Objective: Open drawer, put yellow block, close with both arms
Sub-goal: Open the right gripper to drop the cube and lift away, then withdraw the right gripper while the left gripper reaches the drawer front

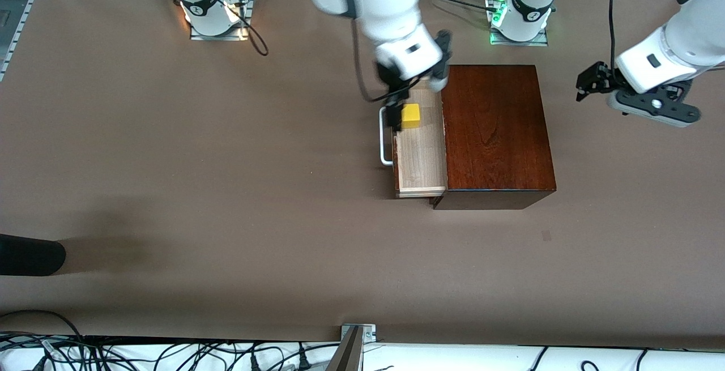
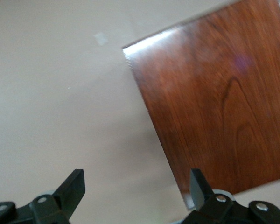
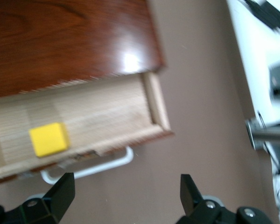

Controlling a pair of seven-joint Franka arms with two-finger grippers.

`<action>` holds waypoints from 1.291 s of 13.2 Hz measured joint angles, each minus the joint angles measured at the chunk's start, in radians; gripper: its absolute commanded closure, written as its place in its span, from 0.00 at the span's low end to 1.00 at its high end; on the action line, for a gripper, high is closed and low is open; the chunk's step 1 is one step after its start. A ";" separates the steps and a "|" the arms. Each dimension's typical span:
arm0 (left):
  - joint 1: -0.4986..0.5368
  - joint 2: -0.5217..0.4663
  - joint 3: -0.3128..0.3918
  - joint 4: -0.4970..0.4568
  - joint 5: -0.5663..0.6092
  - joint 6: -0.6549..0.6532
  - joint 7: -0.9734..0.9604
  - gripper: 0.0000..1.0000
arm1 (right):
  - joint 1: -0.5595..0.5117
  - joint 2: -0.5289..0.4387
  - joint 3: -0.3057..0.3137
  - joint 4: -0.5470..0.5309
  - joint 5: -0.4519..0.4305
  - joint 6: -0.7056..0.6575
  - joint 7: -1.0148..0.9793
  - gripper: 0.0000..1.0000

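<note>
Yellow block (image 1: 410,115) lies in open drawer (image 1: 420,156).

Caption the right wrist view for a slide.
Open right gripper above the pulled-out drawer, yellow block lying inside.

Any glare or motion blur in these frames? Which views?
Front view: right arm's end effector smeared by motion over the drawer; dark shadow patch on the table near the front camera. Left wrist view: soft overall, bright glare along the box edge. Right wrist view: blurred, glare spot on the box top; yellow block still readable.
</note>
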 measured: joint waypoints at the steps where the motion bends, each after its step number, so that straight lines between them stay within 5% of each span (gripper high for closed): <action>1: 0.000 0.001 -0.013 0.000 -0.007 -0.024 0.063 0.00 | -0.070 -0.017 -0.001 0.000 0.047 -0.013 -0.003 0.00; 6: -0.004 0.070 -0.189 0.000 -0.054 -0.100 0.198 0.00 | -0.331 -0.091 -0.021 -0.024 0.169 -0.041 -0.004 0.00; 10: -0.048 0.246 -0.409 0.133 -0.056 -0.091 0.200 0.00 | -0.471 -0.285 -0.061 -0.224 0.233 -0.102 0.003 0.00; 13: -0.122 0.400 -0.453 0.247 -0.056 -0.022 0.228 0.00 | -0.474 -0.442 -0.117 -0.361 0.234 -0.193 0.061 0.00; 17: -0.282 0.569 -0.458 0.289 0.026 0.245 0.288 0.00 | -0.474 -0.561 -0.186 -0.523 0.233 -0.203 0.190 0.00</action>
